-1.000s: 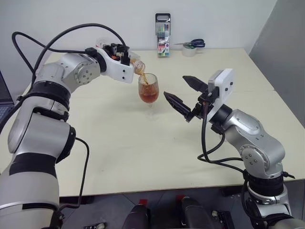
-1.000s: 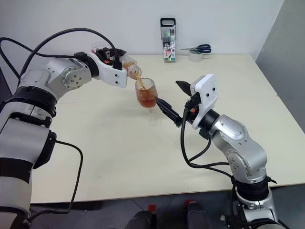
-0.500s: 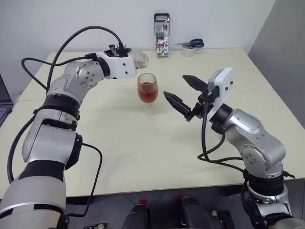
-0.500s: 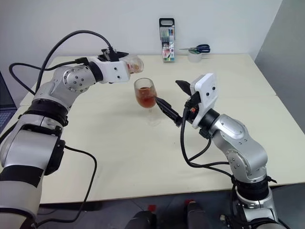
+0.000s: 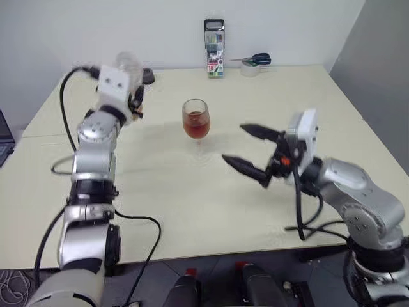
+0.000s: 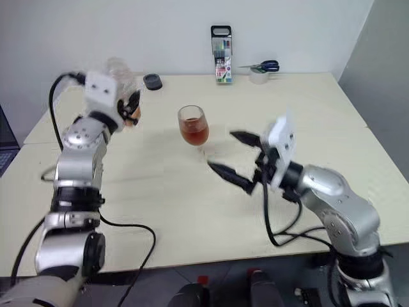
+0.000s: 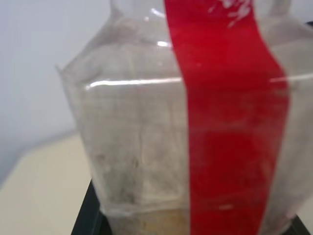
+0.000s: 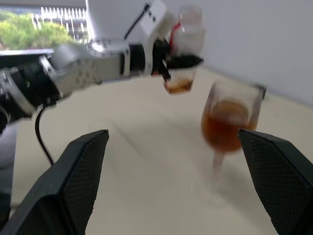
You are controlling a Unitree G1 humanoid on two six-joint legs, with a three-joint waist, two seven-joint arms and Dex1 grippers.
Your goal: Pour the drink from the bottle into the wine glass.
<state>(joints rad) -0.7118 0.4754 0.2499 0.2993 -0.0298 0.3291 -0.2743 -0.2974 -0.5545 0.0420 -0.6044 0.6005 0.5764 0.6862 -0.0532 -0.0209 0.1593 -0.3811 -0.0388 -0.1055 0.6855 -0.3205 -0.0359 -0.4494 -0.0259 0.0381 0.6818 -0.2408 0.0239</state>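
Spanning most of the scene is a pale cream tabletop (image 5: pixel 166 211), backed by a plain white wall (image 5: pixel 96 32) with a grey panel (image 5: pixel 377 57) at the right. The wine glass (image 5: pixel 195 119) is standing upright mid-table, holding the amber drink (image 5: pixel 195 128) in its bowl. The left pincer (image 8: pixel 178 61) is clamping the bottle (image 8: pixel 186 49) upright, raised above the table's far left, apart from the glass; a little drink is sitting in the bottle's base. The right pincer (image 5: pixel 252 150) is hovering empty, jaws spread wide, near the glass. A marker pack (image 5: pixel 214 57), scissors (image 5: pixel 255 61) on a tape roll (image 5: pixel 250 69) and a dark disc (image 6: pixel 153 81) are lying along the far edge.
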